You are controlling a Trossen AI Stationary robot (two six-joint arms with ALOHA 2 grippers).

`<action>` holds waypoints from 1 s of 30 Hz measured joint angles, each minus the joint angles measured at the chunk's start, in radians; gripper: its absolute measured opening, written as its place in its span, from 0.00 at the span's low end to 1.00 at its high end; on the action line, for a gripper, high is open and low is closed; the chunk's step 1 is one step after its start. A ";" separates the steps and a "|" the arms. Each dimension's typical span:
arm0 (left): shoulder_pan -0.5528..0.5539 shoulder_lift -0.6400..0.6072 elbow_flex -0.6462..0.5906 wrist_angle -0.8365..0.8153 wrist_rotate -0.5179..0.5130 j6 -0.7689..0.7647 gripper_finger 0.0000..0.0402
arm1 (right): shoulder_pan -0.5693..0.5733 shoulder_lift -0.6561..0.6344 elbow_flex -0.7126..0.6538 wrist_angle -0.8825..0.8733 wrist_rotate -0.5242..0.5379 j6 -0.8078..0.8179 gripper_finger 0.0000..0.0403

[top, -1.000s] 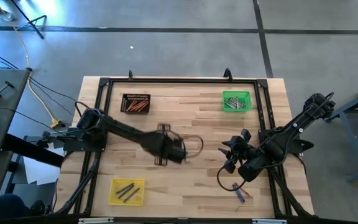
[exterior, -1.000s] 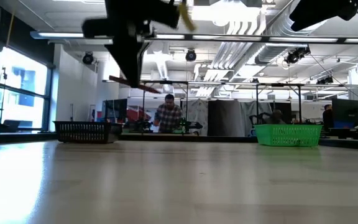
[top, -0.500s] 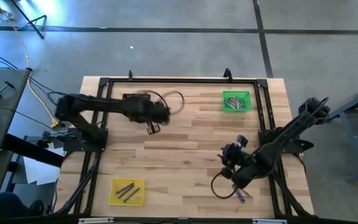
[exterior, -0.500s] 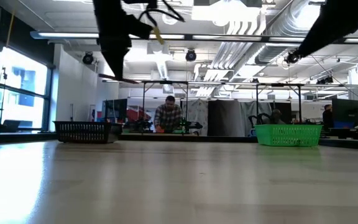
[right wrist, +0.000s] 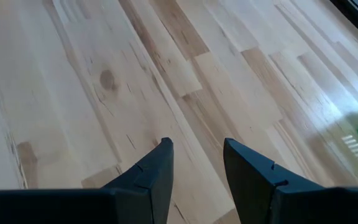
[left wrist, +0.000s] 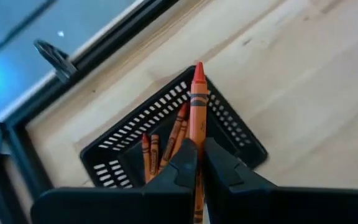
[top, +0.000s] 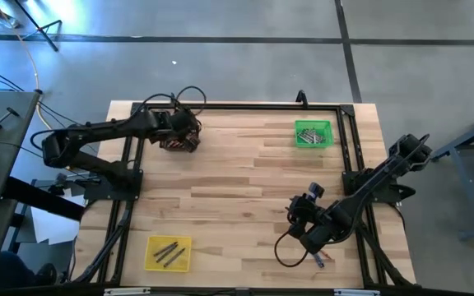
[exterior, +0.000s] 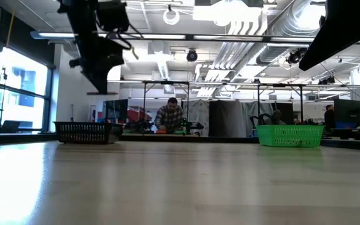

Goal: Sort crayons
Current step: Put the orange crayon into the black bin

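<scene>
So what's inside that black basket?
Orange-red crayons lie inside the black basket. The left gripper hangs over it, shut on one more orange crayon. The gripper hides part of the basket.

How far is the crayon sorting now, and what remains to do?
Done: crayons already lie in the black tray. In hand: the left gripper holds an orange crayon above the black tray. Left: loose crayons near the open right gripper.
</scene>
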State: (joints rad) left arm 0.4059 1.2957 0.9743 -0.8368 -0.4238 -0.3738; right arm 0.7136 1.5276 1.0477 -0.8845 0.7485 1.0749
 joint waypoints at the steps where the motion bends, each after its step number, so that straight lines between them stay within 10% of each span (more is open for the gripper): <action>1: 0.023 0.001 -0.022 0.029 0.013 -0.002 0.00 | 0.000 0.000 0.000 0.001 0.000 0.000 0.33; 30: 0.209 0.006 -0.210 0.260 0.125 0.018 0.00 | 0.000 0.000 0.000 0.035 0.000 0.001 0.33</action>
State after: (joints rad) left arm 0.6151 1.3022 0.7643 -0.5770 -0.2988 -0.3558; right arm 0.7132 1.5276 1.0481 -0.8494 0.7486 1.0756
